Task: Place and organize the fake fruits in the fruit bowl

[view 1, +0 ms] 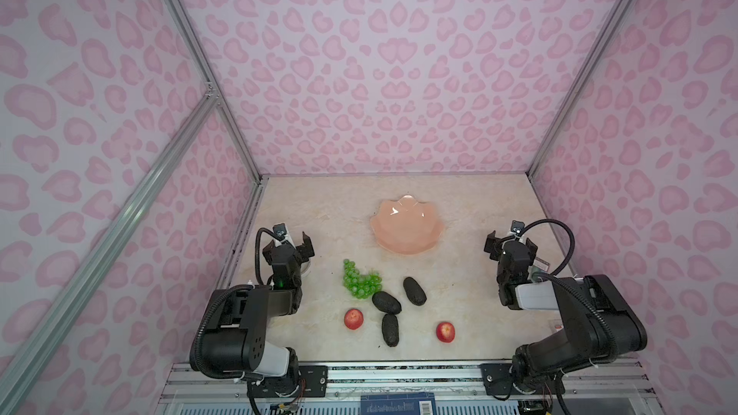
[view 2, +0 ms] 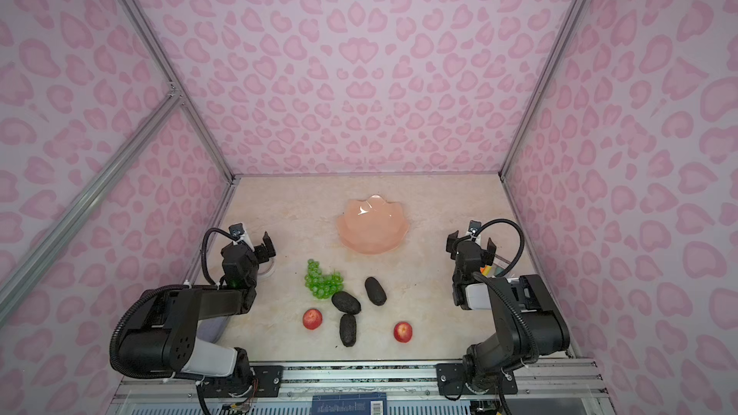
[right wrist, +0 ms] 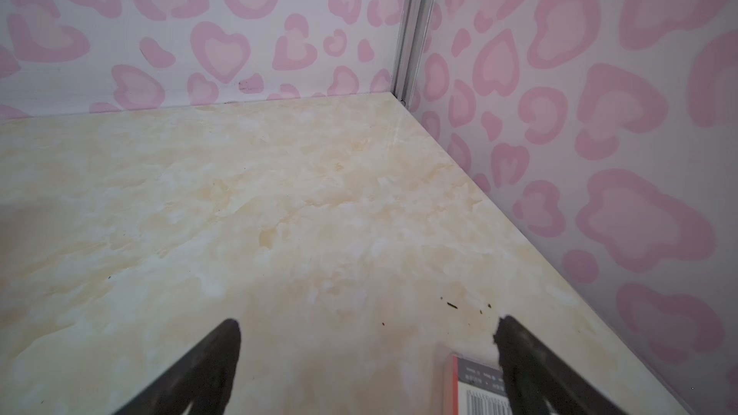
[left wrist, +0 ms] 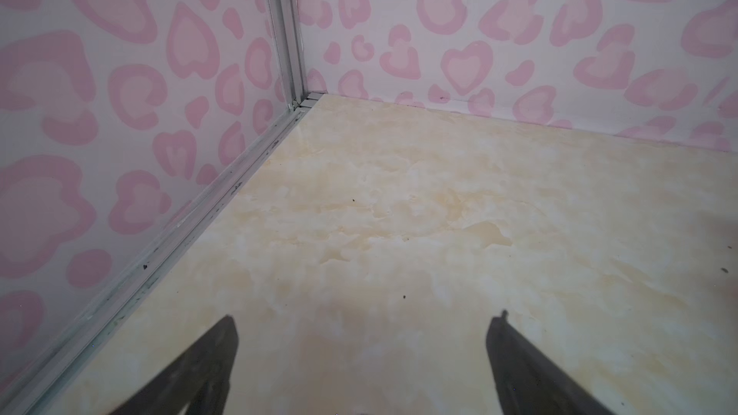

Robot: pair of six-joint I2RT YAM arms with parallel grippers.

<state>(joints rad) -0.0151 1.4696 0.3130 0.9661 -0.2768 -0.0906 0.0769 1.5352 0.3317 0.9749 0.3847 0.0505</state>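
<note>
The left claw and right claw are spread wide, nothing held. The fruit bowl is set empty between them — the fruits are all scattered behind, toward the arm bases. The grapes, nearest the left claw, should be gripped across the bunch's thick middle.

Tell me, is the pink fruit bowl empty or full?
Empty. In both top views the fruit bowl shows only its bare pink inside; nothing lies in it.

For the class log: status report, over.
Left gripper, right gripper open, empty. Pink scalloped translucent bowl empty. Green grapes, dark bumpy avocados, red balls on table. Nothing blocking.
</note>
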